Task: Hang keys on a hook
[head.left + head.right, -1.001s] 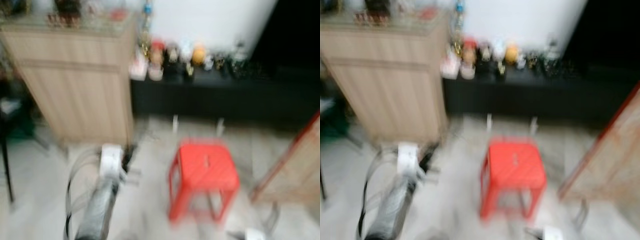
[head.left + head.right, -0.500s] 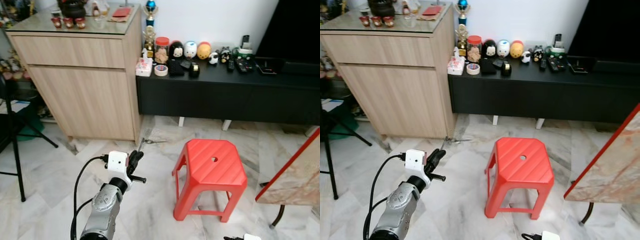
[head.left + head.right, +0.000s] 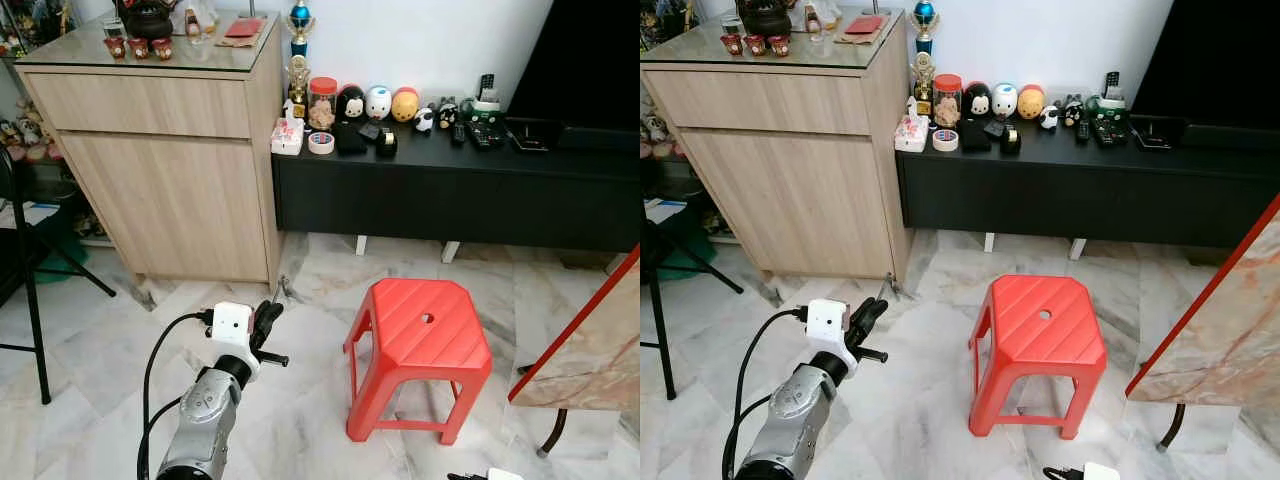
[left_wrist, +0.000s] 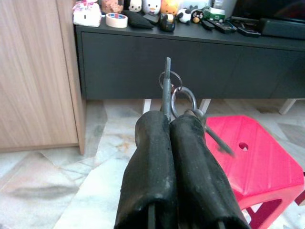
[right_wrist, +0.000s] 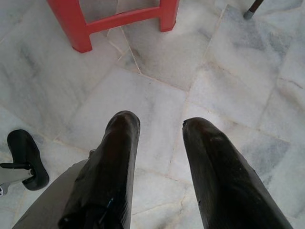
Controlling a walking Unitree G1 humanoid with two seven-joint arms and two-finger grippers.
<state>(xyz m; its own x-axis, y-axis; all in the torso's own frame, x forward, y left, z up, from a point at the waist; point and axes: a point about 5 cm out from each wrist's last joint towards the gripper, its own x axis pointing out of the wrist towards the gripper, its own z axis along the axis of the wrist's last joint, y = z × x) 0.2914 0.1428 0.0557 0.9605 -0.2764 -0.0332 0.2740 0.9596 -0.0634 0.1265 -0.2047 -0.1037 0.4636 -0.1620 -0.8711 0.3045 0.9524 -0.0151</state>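
- My left gripper: raised before me above the marble floor, its fingers pressed together on the keys, which stick out past the tips with their rings.
- My right gripper: hanging low, pointing at the floor, fingers apart with nothing between them.
- Red stool: standing to the right of my left gripper.
- Wooden cabinet and black surface: ahead, against the wall.

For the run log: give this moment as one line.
left gripper: shut on keys | right gripper: open, idle above floor | ahead: red stool, black cabinet | hook: unseen
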